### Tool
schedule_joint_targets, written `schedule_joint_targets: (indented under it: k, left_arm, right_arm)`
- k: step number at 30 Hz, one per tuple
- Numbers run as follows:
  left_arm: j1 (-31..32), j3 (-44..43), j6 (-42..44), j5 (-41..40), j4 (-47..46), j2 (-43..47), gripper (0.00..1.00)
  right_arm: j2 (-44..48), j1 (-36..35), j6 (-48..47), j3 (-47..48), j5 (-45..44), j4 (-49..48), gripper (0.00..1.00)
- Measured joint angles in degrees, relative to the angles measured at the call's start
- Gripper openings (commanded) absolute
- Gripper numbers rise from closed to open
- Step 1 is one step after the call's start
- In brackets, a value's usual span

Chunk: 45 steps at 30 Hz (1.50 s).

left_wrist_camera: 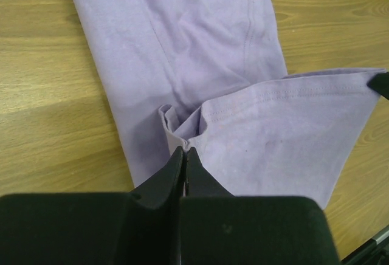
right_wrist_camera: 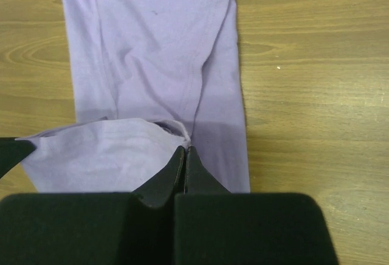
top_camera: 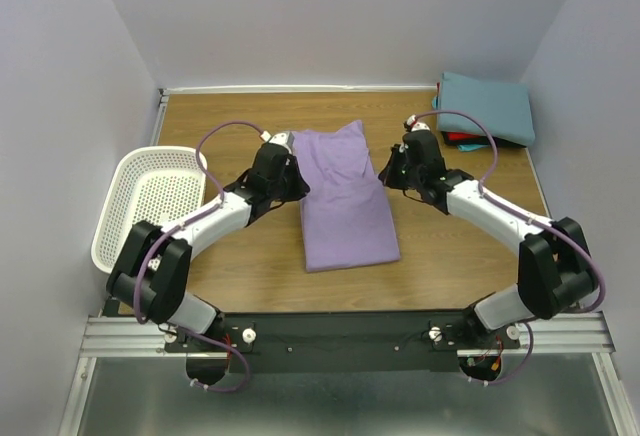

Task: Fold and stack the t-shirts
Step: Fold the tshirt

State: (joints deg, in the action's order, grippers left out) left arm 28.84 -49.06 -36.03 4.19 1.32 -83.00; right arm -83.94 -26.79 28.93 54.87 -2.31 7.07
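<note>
Top external: white basket (top_camera: 150,201) sat at the table's (top_camera: 450,256) left edge, its perforated floor in view. Lavender t-shirt (top_camera: 345,206) lay mid-table as a long narrow strip, middle between the 2 arms. Left gripper (left_wrist_camera: 184,151) was clamped on the left corner of an edge across that middle, right gripper (right_wrist_camera: 185,149) on its right corner, cloth raised off the strip. Teal t-shirt (top_camera: 487,106) sat folded atop red t-shirt (top_camera: 462,139), far-right corner.

White basket (top_camera: 108,218) blocks the table's (top_camera: 450,256) 9 o'clock edge; folded shirts (top_camera: 490,106) fill its 1 o'clock corner; bare wood lies at 4 and 7 o'clock.
</note>
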Motion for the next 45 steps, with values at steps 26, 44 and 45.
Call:
schedule_joint_targets:
  k: [26,44,45]
  left_arm:
    - [-0.39,-4.94,-2.38,-9.35,3.74,-7.15,0.28]
    - [1.95,-5.35,-3.91,-13.64,7.15,-9.70,0.13]
    - [1.95,-5.35,-3.91,-13.51,6.82,-11.06,0.13]
  right_arm:
    - [-9.40,0.26,-0.07,4.11,-8.48,3.30,0.53]
    - [-15.76,0.09,-0.02,6.34,-5.53,3.30,0.32]
    - [-16.85,0.09,-0.02,6.69,-5.53,3.30,0.31]
